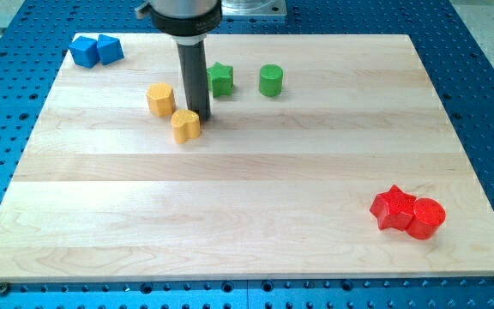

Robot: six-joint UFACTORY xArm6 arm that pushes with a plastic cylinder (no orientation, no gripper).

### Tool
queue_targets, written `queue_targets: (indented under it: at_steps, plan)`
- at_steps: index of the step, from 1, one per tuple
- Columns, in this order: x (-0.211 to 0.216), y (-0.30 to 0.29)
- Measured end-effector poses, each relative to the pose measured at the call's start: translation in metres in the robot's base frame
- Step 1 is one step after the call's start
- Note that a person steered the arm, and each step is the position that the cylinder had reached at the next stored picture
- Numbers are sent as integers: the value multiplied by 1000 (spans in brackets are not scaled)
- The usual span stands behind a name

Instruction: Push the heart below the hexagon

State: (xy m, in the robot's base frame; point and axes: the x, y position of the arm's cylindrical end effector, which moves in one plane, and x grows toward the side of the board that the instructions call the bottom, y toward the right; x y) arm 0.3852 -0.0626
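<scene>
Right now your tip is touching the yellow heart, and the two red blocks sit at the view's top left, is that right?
Not quite. The camera view shows my tip beside the yellow heart, but the red star and red cylinder sit at the view's bottom right.

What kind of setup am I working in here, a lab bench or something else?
Probably a robotics lab bench: a wooden board lies on a blue perforated table, with small coloured blocks scattered on it. My tip sits just right of the yellow heart.
</scene>
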Motion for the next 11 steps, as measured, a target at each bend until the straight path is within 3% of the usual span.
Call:
queue_targets:
  at_steps: [2,3,4,5,7,8,9,11]
  plan:
    - [51,-14]
    - [52,14]
    - [79,45]
    - [95,16]
    - [74,2]
    - [79,2]
    - [112,-19]
    - [84,-25]
